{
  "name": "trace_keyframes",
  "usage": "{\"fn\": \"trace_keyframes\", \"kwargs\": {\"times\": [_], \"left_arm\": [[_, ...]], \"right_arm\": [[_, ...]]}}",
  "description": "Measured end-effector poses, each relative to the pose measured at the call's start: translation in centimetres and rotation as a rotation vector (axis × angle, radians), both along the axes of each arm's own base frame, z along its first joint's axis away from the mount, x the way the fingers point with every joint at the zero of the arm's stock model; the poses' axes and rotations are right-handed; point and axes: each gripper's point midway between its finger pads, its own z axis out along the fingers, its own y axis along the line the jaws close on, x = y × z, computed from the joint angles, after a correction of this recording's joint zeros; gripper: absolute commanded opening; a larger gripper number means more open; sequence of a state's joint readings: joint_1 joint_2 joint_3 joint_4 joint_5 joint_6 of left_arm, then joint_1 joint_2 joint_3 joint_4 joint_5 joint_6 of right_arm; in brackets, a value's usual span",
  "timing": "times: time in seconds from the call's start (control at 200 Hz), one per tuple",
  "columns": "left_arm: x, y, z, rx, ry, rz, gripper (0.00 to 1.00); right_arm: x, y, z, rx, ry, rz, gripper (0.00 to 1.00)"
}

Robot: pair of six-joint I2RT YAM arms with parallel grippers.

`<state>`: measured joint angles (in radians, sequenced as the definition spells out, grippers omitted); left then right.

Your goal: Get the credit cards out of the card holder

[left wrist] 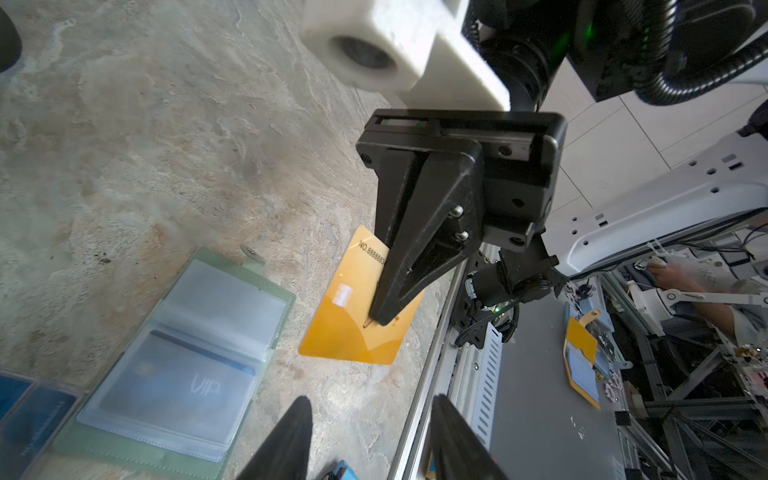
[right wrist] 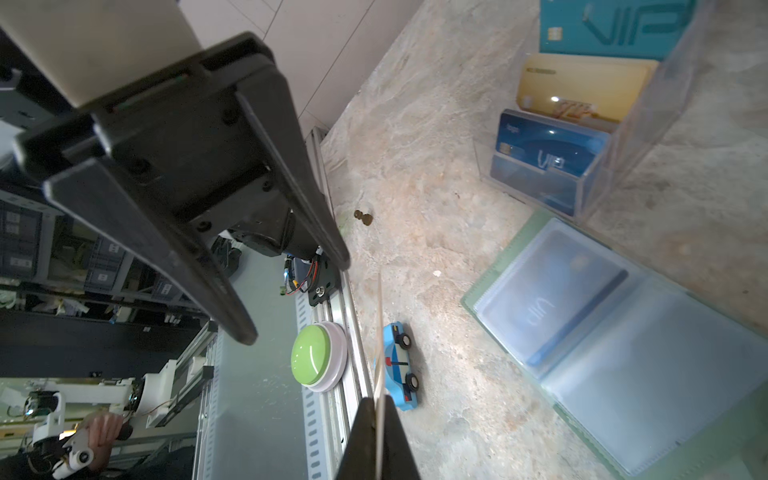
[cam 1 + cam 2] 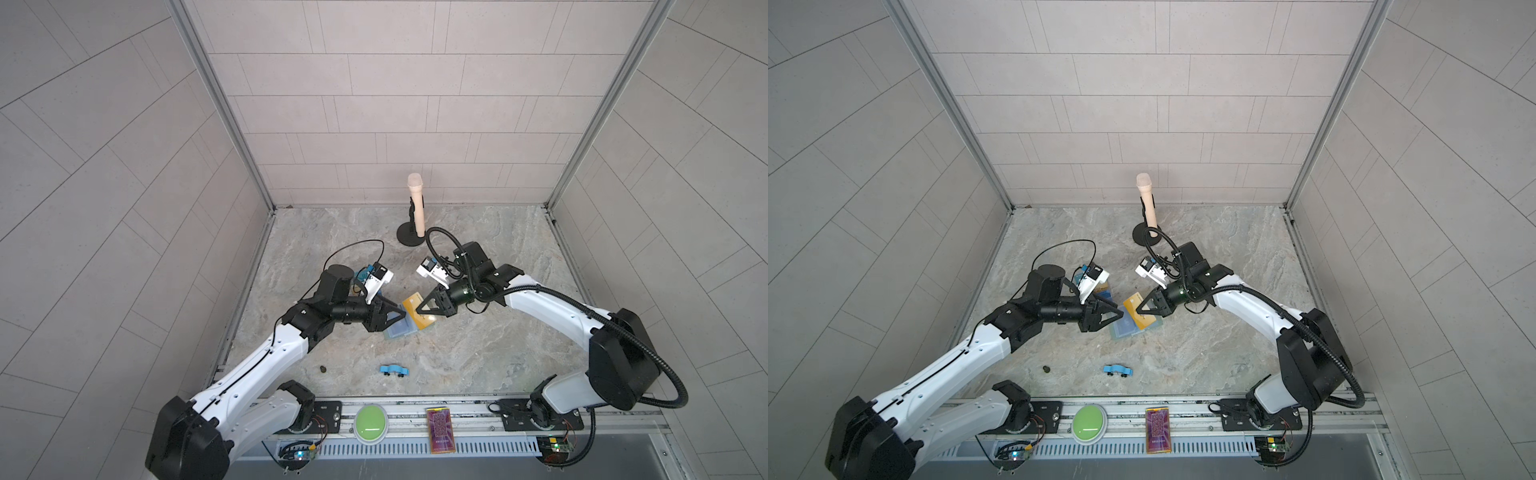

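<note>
The one grey marbled table top (image 3: 478, 332) lies under both my pincers. One beige microphone on a black round-footed stand (image 3: 415, 208) rises well beyond my right pincer (image 1: 376, 322). One clear acrylic tiered stand (image 2: 623, 137) sits beside the wrist of my left pincer (image 1: 372, 415), on its far side. I can plainly count three cards in it: one teal, one gold, one blue. One mint-green card holder (image 1: 282, 299) lies open and flat just below my left pincer's tips, with its clear sleeve pages facing up. One round green push button (image 2: 318, 357) sits on the front rail, on the near side of both pincers. One blue wooden toy car (image 2: 399, 365) stands between the pincers and that rail. My right pincer is clamped on one orange-tan plastic card (image 1: 349, 332), held tilted just beside the holder and outside it. One blue card lettered VIP (image 1: 187, 378) shows through a sleeve. My left pincer's jaws stand apart with nothing between them. One small brown knob (image 3: 322, 368) lies near my left arm.
</note>
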<state>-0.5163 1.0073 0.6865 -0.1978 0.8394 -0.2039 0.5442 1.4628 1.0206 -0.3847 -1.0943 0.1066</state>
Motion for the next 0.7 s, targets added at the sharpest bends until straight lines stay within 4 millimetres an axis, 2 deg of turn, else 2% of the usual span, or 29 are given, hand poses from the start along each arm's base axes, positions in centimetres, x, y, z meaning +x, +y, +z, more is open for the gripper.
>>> {"fn": "trace_keyframes", "kwargs": {"times": [0.345,0.471,0.701], "left_arm": [[-1.4,-0.7,1.5,-0.064,0.019,-0.091,0.43],[-1.5,-0.7,1.7,-0.075,0.025,-0.101,0.39],[-1.7,-0.8,1.6,-0.081,0.044,-0.114,0.38]], "right_arm": [[-1.7,0.6,2.1,0.071,-0.061,0.064,0.00],[-1.8,0.7,2.3,0.079,-0.066,0.068,0.00],[-2.1,0.9,2.4,0.084,-0.066,0.083,0.00]]}}
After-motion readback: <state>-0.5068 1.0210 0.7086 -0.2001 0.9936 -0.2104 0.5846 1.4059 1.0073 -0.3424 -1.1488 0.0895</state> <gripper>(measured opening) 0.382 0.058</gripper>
